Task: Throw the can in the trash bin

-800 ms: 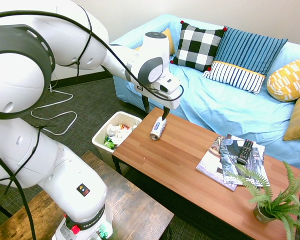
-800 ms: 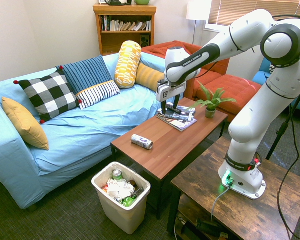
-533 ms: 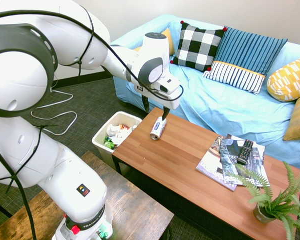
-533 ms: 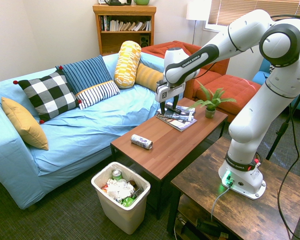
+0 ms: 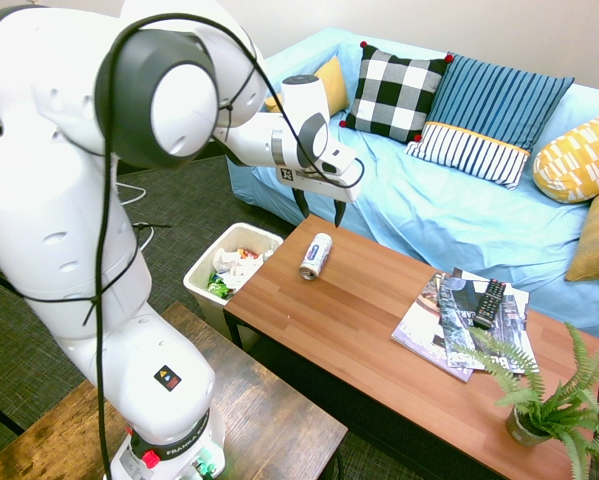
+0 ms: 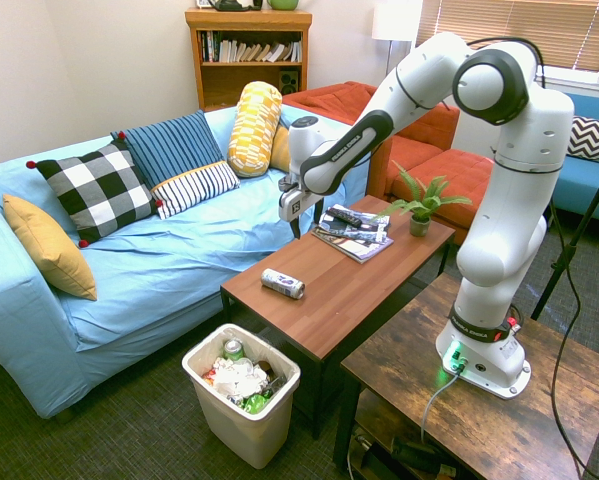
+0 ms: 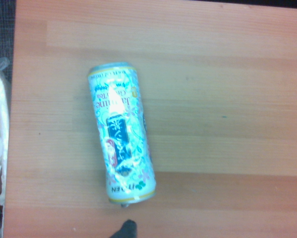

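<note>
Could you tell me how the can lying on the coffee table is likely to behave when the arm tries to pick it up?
The can lies on its side on the smooth coffee table, so a nudge would probably roll it. Its thin wall already looks slightly dented in the wrist view, so a firm squeeze may crush it. It is probably light.

A light-blue sofa (image 6: 129, 270) stands along the pale wall, piled with patterned cushions (image 6: 99, 190). Far behind it are a wooden bookshelf (image 6: 244, 55) and an orange couch (image 6: 449, 165) beneath blinds (image 6: 539, 30); dark carpet (image 6: 109, 440) covers the floor.
</note>
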`<move>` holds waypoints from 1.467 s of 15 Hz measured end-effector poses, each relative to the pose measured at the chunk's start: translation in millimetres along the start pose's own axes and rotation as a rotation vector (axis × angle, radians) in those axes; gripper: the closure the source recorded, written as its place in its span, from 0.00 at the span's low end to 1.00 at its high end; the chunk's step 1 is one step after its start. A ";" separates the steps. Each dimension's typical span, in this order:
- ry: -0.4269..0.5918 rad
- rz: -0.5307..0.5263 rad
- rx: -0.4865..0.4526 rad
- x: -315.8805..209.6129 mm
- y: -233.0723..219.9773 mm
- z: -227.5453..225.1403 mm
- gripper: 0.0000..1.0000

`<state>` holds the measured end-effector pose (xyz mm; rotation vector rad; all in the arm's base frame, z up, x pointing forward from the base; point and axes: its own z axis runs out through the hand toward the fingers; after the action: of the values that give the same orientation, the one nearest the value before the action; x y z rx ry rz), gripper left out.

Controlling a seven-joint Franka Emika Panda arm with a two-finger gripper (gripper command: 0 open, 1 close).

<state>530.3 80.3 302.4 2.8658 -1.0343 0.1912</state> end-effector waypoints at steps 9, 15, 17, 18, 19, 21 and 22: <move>-0.083 -0.075 -0.055 -17.0 -52.8 123.2 0.00; -0.109 -0.094 -0.089 -25.7 -55.7 174.7 0.00; -0.108 -0.108 -0.086 -24.6 -57.7 186.2 1.00; -0.105 -0.116 -0.086 -24.6 -59.7 189.7 1.00; -0.103 -0.122 -0.086 -25.4 -61.7 192.4 1.00; -0.103 -0.125 -0.086 -26.4 -64.6 196.0 1.00; -0.104 -0.125 -0.086 -25.7 -64.2 197.0 1.00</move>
<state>569.1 120.9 101.3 2.8762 -0.8520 -0.0105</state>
